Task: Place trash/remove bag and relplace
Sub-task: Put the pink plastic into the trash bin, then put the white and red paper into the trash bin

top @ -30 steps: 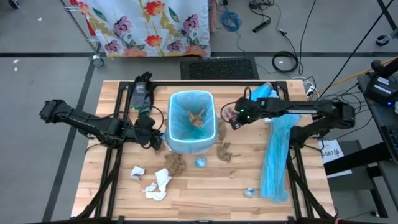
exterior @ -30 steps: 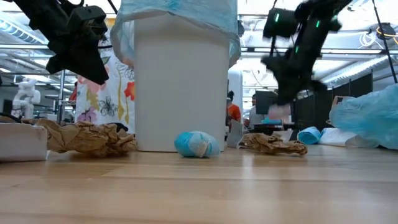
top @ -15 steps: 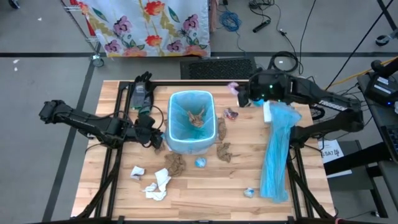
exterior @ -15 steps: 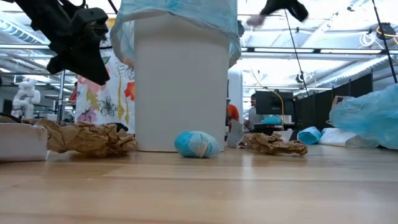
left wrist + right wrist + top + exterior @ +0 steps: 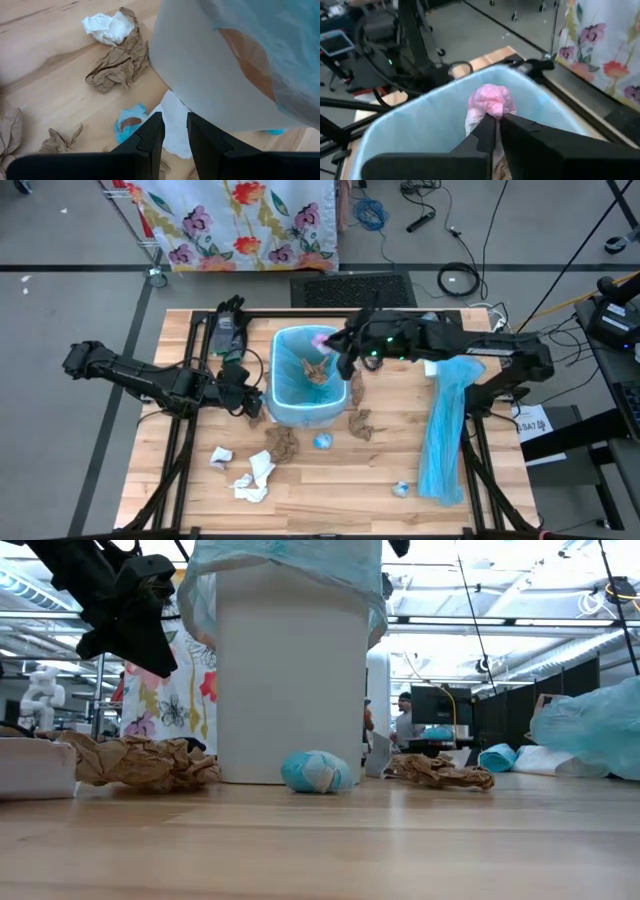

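trash: pink wad (image 5: 491,101) over bin (image 5: 306,376) | right gripper (image 5: 497,122): pinching wad | left gripper (image 5: 173,131): beside bin, fingers slightly apart, empty

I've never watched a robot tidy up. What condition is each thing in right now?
Bin: upright, lined with blue bag, brown wad inside.
Right gripper: over the bin, shut on pink wad.
Left gripper: beside the bin, holding nothing visible.
Brown paper wads: crumpled on the table.
Blue plastic strip: lying stretched out.
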Robot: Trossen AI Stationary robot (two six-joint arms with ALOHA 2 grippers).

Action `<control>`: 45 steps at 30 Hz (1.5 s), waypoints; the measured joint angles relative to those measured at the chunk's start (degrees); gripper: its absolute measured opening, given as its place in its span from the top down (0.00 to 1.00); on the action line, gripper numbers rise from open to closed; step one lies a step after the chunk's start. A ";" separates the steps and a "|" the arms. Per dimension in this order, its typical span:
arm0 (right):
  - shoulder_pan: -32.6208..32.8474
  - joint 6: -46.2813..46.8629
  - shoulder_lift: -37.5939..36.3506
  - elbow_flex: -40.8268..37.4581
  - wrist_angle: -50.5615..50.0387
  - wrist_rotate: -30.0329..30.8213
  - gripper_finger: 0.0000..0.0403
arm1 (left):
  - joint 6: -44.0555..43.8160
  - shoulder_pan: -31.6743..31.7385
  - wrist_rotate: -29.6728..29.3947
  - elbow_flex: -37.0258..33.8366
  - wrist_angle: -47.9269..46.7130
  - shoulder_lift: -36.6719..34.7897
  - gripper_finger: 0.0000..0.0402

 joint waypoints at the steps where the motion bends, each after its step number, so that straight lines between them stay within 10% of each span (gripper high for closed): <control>1: 0.13 0.51 0.85 0.00 0.00 -0.53 0.95 | 0.00 0.00 0.01 0.00 -0.02 0.00 0.78; 16: -0.40 0.23 0.94 -0.02 -3.08 -5.29 0.65 | -0.40 -0.07 1.70 0.00 0.00 0.00 0.78; 29: -9.13 7.30 -10.85 -0.02 -27.74 5.17 0.64 | -3.40 -0.06 5.81 0.00 0.02 0.00 0.78; 45: -26.25 -9.69 -0.18 -0.04 -38.22 -7.40 0.64 | -6.51 -0.07 5.71 0.00 1.34 0.00 0.78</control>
